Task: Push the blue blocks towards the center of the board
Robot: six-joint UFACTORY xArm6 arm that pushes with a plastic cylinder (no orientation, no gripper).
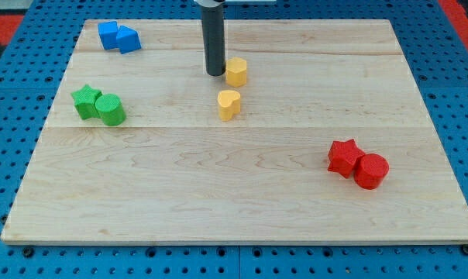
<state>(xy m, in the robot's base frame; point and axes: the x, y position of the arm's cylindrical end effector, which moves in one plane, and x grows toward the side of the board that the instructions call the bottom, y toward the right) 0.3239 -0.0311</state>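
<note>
resting on the wooden board (242, 201) in the upper middle of the frame, my tip (215, 74) is the lower end of a straight dark rod that comes down from the view's top edge. it grasps nothing, being a bare rod with no jaws at all, and it stands just beside the left side of a yellow hexagonal block (236, 71); whether it actually touches that block i cannot tell. a little below those two sits a yellow heart-shaped block (229, 104), apart from the tip.

the blue blocks are in the upper left of the frame, near the board's top left corner and well apart from my tip: a blue cube-like block (108, 35) with a second blue block (129, 39) touching it on the right, its shape hard to make out.

at the left of the frame, lower down, a green star block (86, 101) touches a green cylinder (111, 109) on its right. in the lower right of the frame a red star block (344, 156) touches a red cylinder (371, 171).

the board lies on a blue perforated surface (9, 170), which shows all round it
</note>
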